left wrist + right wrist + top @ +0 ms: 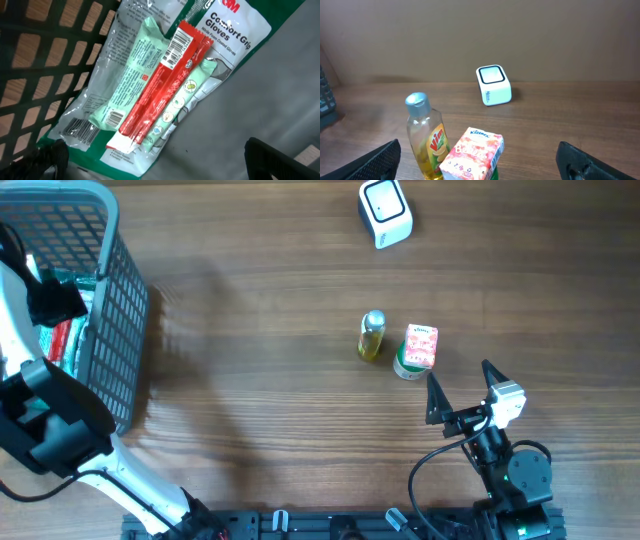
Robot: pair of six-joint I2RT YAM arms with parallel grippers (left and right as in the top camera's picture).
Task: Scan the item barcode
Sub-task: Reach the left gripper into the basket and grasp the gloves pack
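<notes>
Inside the basket (120, 330), left tool (165, 162) hangs spread wide and empty over the red packet (160, 85), which lies on green packets (130, 75) and a gloves pack (235, 30). Risk: pinching several slick layers together. Right tool (457, 370), likewise spread and empty, sits near tissue pack (420, 345) and bottle (371, 335); scanner (385, 212) well apart, open table between.

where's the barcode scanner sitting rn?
Overhead view: the white scanner stands on the far side of the table, slightly right of centre, apart from the bottle and tissue pack nearer the robot. The right wrist camera faces it.
</notes>
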